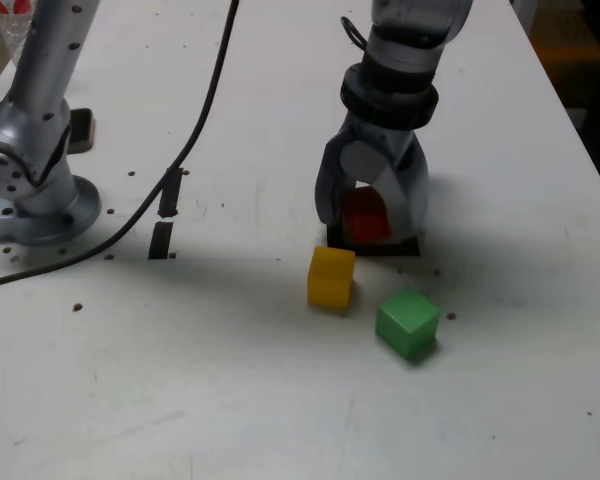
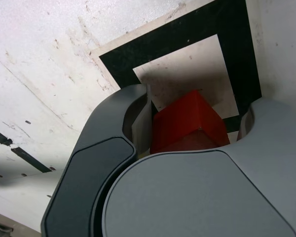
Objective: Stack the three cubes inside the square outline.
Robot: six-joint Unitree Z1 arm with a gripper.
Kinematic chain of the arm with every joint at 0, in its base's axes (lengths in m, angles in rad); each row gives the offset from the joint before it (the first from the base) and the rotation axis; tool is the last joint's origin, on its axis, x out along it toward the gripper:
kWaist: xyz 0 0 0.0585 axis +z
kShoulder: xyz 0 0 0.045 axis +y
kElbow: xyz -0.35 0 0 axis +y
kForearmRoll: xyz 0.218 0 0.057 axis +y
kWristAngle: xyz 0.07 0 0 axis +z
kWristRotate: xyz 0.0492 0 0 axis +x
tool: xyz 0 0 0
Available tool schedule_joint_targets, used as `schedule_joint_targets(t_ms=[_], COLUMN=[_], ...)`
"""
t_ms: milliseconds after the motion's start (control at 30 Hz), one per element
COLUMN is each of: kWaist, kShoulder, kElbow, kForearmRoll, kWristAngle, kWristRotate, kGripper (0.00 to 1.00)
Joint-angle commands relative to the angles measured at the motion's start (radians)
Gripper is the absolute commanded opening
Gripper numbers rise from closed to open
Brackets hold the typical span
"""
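My gripper (image 1: 372, 215) over square outline (image 2: 237, 44), fingers clenched on red cube (image 1: 366, 215) so it lands inside black border first. Yellow cube (image 1: 331, 276) and green cube (image 1: 408, 323) wait on tabletop (image 1: 280, 400) just beside outline, not yet stacked.

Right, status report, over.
Gripper shut on red cube, over the outline. Yellow and green on table, clear of outline. Nothing in the way.

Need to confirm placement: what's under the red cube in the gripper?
The small red cube, between the grey gripper's fingers, sits over the flat black square outline and its white centre. Whether it touches down is hidden.
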State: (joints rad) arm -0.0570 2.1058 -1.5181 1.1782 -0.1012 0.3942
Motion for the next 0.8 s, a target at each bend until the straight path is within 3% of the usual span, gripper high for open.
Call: schedule_joint_targets(t_ms=[0, 167, 767], kWaist=[0.002, 0.002, 0.002], kShoulder=[-0.01, -0.015, -0.017], kElbow=[0.005, 0.011, 0.017], kForearmRoll=[0.001, -0.001, -0.027], kWristAngle=[-0.005, -0.009, 0.002], kWristRotate=[0.002, 0.002, 0.012], kGripper=[0.39, 0.47, 0.57])
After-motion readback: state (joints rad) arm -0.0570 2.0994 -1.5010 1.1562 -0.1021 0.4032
